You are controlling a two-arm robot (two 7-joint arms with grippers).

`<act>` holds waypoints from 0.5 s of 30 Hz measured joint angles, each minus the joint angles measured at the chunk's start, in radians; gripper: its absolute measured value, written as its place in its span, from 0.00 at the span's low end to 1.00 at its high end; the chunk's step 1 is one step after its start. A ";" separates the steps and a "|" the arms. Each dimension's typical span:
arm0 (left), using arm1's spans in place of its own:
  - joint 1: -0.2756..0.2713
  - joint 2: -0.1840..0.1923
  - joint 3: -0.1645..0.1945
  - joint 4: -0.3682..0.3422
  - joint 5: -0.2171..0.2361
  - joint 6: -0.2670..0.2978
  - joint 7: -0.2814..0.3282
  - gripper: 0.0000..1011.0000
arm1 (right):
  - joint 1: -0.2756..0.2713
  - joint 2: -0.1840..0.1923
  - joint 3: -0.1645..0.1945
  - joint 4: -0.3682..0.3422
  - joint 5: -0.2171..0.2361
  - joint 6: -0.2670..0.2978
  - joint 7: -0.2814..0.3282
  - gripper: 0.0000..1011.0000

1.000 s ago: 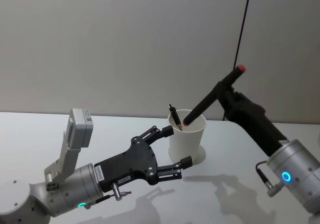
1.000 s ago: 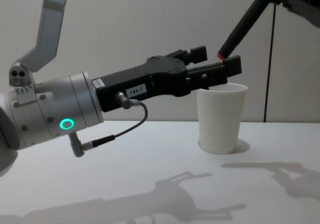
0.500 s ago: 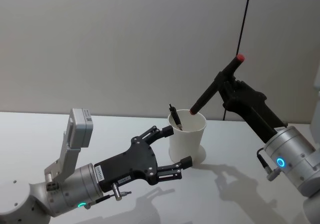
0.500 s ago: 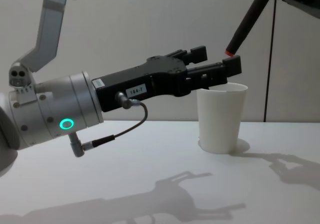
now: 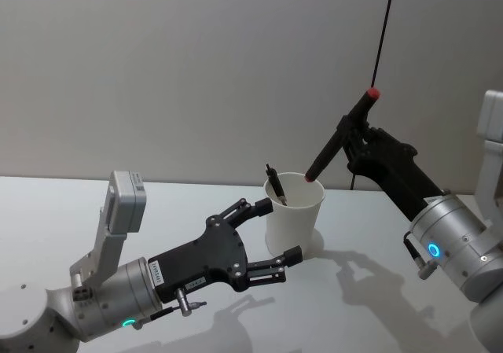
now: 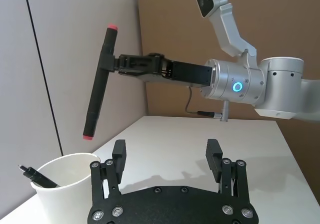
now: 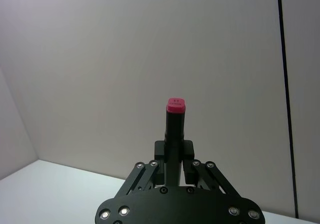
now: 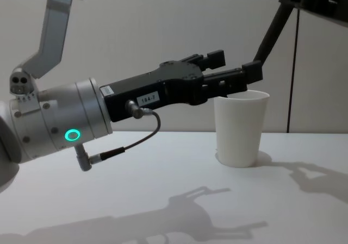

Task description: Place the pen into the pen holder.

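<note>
White tapered paper pen holder (image 5: 294, 218)

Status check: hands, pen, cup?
Right hand shut on black red-tipped pen, tilted over white paper cup. Left hand open beside cup. Thin black pen already inside; nothing blocking.

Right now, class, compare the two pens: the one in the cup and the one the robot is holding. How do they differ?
The held pen is thick with red ends; the pen in the cup is thin and all dark. The held pen hangs above the cup, gripped by the right hand; the other leans against the inside of the rim, untouched. The held pen shows whole; the other shows just its top. Both are dark and tilted.
</note>
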 joint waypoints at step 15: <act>0.000 0.000 0.000 0.000 0.000 0.000 0.000 0.99 | 0.035 -0.022 -0.028 0.070 -0.054 0.003 -0.004 0.20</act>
